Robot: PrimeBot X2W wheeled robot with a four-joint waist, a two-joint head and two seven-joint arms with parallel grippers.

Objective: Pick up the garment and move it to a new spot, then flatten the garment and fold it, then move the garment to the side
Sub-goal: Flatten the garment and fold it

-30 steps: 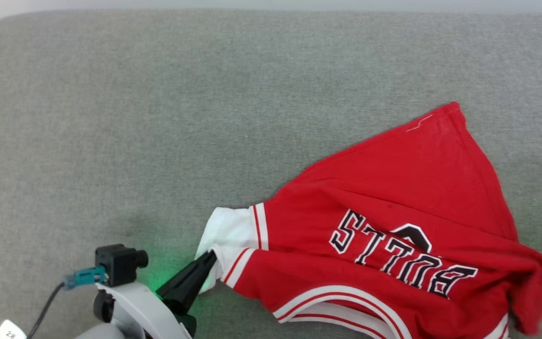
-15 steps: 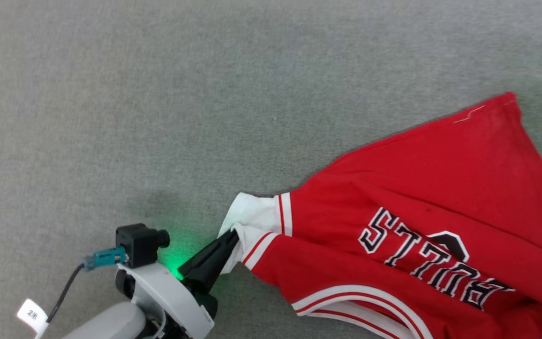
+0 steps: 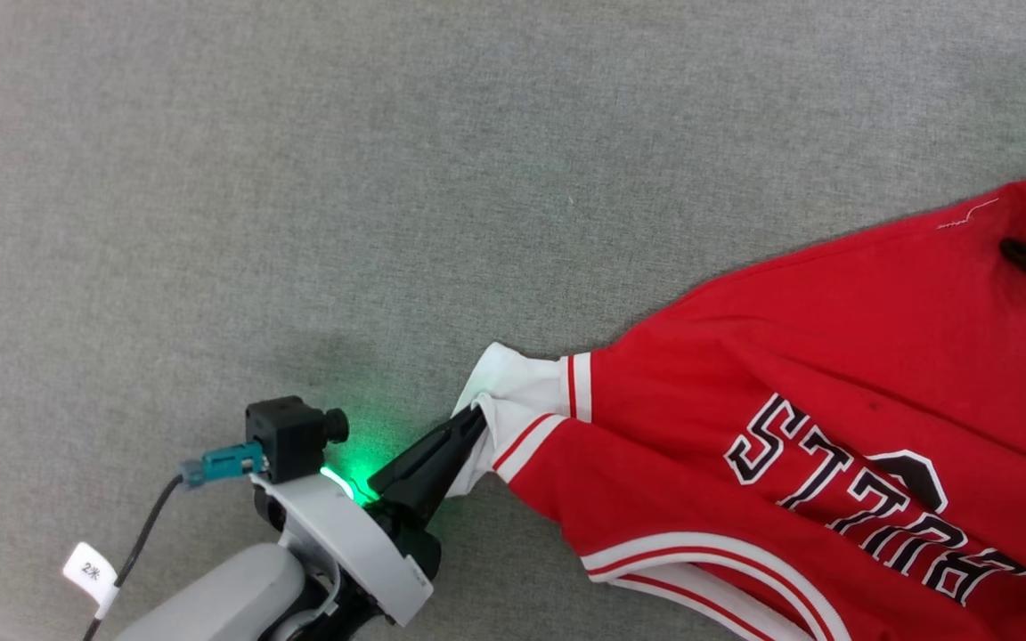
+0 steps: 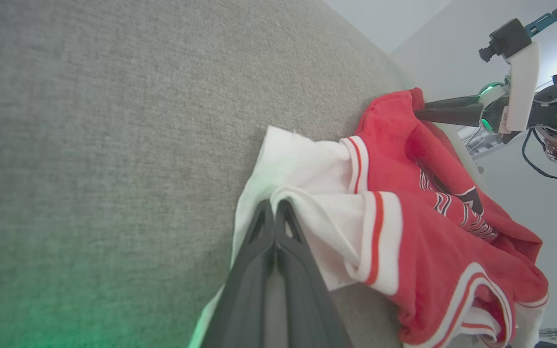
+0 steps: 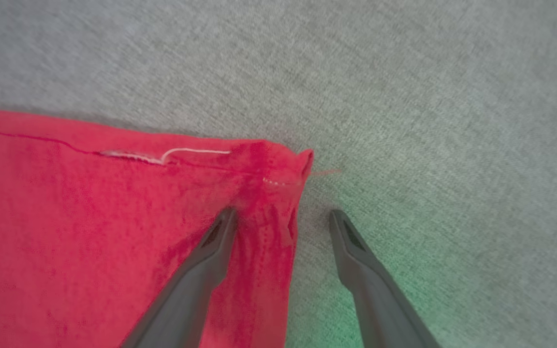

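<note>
My left hand [image 3: 475,418] is closed together on the white sleeve [image 3: 522,396] of the garment [image 3: 789,374]. In the left wrist view the two fingers [image 4: 259,256] lie flat against each other, and the edge of the sleeve [image 4: 307,169] is pinched at their tips, so the white cloth folds around them. The sleeve ends in a red and white stripe, and after it the red body begins.

The garment lies on the grey worktop [image 3: 299,178], at the right and lower right of the head view, crumpled and not flat. Black letters with white outline [image 3: 869,499] show upside down on it. Its far red corner points toward the upper right, and there a loose white thread [image 5: 186,153] shows at the hem.

My right hand [image 5: 283,215] is at this corner with the fingers apart. One finger [image 5: 211,251] is on the red cloth [image 5: 90,217], the other [image 5: 360,261] is over the bare grey surface just beside the edge, so the side edge of the garment runs between them. It does not grip anything. From the left wrist view I see the right hand [image 4: 416,108] reaching to the far red corner [image 4: 394,111], and green light shines on the worktop near both hands
</note>
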